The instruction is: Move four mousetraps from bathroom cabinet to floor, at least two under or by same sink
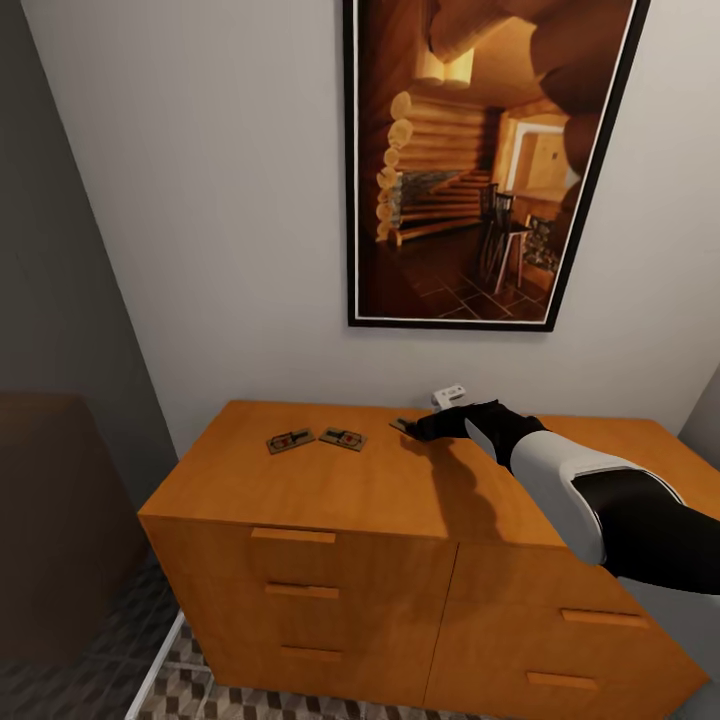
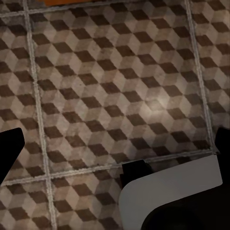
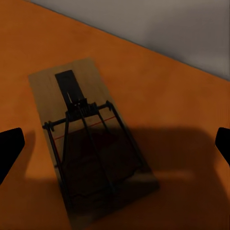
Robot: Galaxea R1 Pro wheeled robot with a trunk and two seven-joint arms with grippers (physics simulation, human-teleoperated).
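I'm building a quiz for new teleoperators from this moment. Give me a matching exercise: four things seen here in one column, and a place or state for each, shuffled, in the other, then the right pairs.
Things:
1. Two mousetraps
2. Third mousetrap
3. Framed cabin picture
4. Left hand

Places or states:
A. hangs on the wall above the cabinet
B. lies flat between the open fingers of the right hand
C. lie side by side on the cabinet top, to the left of the right arm
D. open, over the cube-patterned bathroom floor

Pairs: 1-C, 2-B, 3-A, 4-D
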